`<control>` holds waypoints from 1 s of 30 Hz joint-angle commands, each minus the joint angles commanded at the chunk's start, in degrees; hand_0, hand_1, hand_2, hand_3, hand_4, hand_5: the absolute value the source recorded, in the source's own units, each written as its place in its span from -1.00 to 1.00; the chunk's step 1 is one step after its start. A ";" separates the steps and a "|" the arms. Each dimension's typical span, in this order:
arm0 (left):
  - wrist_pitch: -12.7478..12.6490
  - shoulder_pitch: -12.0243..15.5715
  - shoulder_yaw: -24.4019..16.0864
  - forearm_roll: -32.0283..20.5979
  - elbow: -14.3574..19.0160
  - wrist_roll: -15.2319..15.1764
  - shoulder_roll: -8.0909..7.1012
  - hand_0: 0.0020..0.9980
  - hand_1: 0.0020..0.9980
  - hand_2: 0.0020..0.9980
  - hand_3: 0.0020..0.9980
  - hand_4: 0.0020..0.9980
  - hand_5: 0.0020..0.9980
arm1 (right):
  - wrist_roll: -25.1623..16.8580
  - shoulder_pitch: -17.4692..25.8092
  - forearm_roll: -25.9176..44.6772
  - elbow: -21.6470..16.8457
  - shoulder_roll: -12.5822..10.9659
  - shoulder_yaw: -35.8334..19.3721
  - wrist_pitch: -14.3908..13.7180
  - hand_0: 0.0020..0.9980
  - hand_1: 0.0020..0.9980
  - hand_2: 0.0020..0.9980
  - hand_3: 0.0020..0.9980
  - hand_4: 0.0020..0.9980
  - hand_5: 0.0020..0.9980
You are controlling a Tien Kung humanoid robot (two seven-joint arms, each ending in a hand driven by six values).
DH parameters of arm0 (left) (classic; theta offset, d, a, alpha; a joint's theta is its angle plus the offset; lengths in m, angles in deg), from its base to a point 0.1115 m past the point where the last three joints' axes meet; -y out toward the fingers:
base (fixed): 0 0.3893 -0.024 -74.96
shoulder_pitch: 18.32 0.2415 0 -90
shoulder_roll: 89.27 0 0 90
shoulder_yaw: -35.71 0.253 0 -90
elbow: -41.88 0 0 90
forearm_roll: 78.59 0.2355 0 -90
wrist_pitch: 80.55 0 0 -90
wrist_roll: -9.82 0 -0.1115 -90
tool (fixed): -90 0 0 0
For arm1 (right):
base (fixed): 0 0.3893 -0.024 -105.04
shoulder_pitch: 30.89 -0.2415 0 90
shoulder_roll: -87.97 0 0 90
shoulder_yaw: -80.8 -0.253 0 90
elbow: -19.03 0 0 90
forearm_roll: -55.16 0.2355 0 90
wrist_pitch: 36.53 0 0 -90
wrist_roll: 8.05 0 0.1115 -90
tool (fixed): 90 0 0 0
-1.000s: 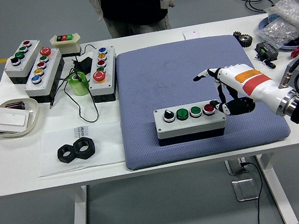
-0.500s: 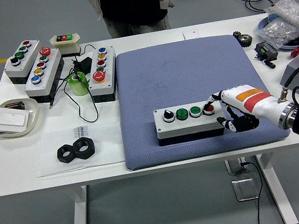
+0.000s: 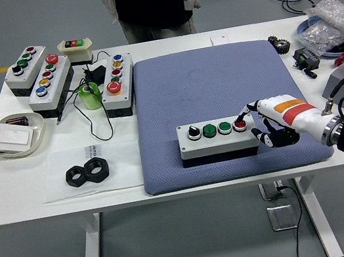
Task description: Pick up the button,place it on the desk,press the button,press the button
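A grey button box (image 3: 218, 140) lies on the blue mat (image 3: 204, 83), near the mat's front edge. On its top sit a black knob, two green buttons and a red button (image 3: 240, 124) at the right end. My right hand (image 3: 261, 126), white with an orange stripe, is at the box's right end. Its index fingertip (image 3: 242, 117) points at the red button and touches it or nearly so. The other fingers are curled beside the box and hold nothing. The left arm is out of view.
Three more button boxes (image 3: 48, 78) (image 3: 21, 67) (image 3: 117, 81) and a small cream one (image 3: 75, 47) stand at the back left. Nearby are green tape (image 3: 91, 96), a tray (image 3: 17, 137) and black nuts (image 3: 88, 172). A plastic bag (image 3: 330, 24) lies back right. A person (image 3: 153, 2) stands at the far side.
My right hand came down a little at the box's right end, bringing its index finger onto the red button. The box has not moved.
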 joint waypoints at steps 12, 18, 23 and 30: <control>-0.03 0.01 0.04 -0.06 -0.02 0.00 0.01 0.49 0.57 0.71 0.53 0.08 1.00 | 0.50 -0.15 -0.39 1.13 0.11 1.95 0.83 -0.84 -1.00 -0.95 0.39 0.13 -1.00; -0.05 -0.06 0.04 -0.08 -0.04 0.00 0.02 0.49 0.57 0.71 0.53 0.08 1.00 | 0.87 -0.35 -0.56 1.27 0.30 2.31 1.25 -0.83 -1.00 -0.95 0.39 0.14 -1.00; -0.05 -0.10 0.05 -0.15 -0.04 -0.02 0.02 0.49 0.57 0.71 0.53 0.08 1.00 | 0.97 -0.06 -0.94 0.20 0.16 0.47 0.24 -0.83 -1.00 -0.95 0.39 0.14 -1.00; -0.03 -0.08 -0.03 -0.05 -0.03 0.08 0.01 0.49 0.56 0.71 0.53 0.08 1.00 | 1.11 -1.02 -1.34 -1.94 0.15 0.00 -0.51 -0.83 -1.00 -0.95 0.40 0.15 -1.00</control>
